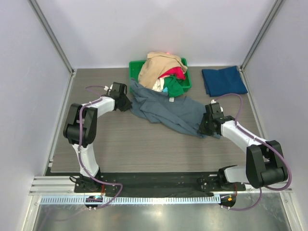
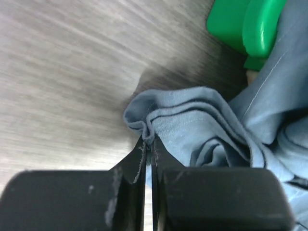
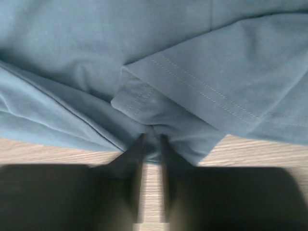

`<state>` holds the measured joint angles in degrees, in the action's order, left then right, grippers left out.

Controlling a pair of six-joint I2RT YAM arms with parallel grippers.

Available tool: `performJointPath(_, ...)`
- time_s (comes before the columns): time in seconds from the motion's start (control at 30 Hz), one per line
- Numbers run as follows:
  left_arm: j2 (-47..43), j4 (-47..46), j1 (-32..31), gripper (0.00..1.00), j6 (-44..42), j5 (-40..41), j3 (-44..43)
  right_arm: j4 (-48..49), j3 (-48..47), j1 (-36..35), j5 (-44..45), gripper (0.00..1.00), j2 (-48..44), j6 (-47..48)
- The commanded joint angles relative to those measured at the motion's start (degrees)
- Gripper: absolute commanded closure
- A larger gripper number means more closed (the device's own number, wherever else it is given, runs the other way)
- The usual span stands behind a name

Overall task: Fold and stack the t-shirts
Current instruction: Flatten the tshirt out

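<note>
At counter left, left claw (image 1: 128, 104) clamps tight on a bunched corner of the large slate grey-blue cloth t-shirt (image 1: 166, 110), which trails from the green plastic bin (image 1: 186, 81) across the grey wood-grain counter (image 1: 134, 149). Opposite hem is being pinched by the closing right claw (image 1: 202, 127), likely to spread it flat. Folded navy t-shirt (image 1: 224, 81) lies far right, apart. Plain white walls (image 1: 159, 29) enclose.

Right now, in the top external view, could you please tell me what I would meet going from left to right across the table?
Left gripper → slate grey-blue t-shirt → right gripper → folded navy t-shirt. The green bin overlaps the first shirt, so I left it out.
</note>
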<state>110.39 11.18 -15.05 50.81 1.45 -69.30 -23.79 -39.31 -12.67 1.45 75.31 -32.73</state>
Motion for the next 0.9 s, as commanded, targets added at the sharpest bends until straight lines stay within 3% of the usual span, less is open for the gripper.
performJointPath(0.0,-6.65,-0.29,0.28,1.00,-0.44,1.79,1.61,2.96,0.11,0.19,-2.66,0.86,0.37,0.30)
performJointPath(0.1,-16.12,2.26,0.55,1.00,-0.97,4.25,5.92,2.96,0.29,0.19,-3.38,0.99,-0.69,0.04)
performJointPath(0.3,-36.00,10.87,1.16,1.00,-2.55,10.93,16.01,1.73,0.99,0.27,-4.00,0.99,-6.12,-0.93)
performJointPath(0.43,-52.59,20.60,1.42,1.00,-2.20,14.54,20.42,-0.02,1.60,0.19,-3.57,0.99,-10.52,-1.81)
performJointPath(0.6,-65.98,33.43,1.51,0.98,0.33,17.53,22.98,-2.83,2.57,0.19,-3.04,0.99,-16.32,-3.39)
performJointPath(0.67,-71.07,36.88,1.43,0.89,1.40,17.36,23.42,-4.50,2.75,0.19,-2.60,0.99,-18.87,-3.74)
performJointPath(0.73,-74.07,42.59,1.51,0.59,2.72,17.70,23.24,-6.08,3.01,0.19,-2.51,0.98,-21.06,-4.09)
performJointPath(0.77,-76.79,44.18,1.43,0.43,3.07,18.32,22.89,-6.53,3.01,0.19,-2.60,0.77,-21.69,-4.01)
performJointPath(0.8,-78.29,45.67,1.16,0.20,3.77,18.23,22.54,-6.79,3.36,0.19,-2.77,0.60,-22.30,-4.27)
performJointPath(0.87,-81.10,47.08,0.99,0.10,3.68,17.79,21.06,-7.41,3.80,0.27,-3.30,0.30,-23.63,-4.45)
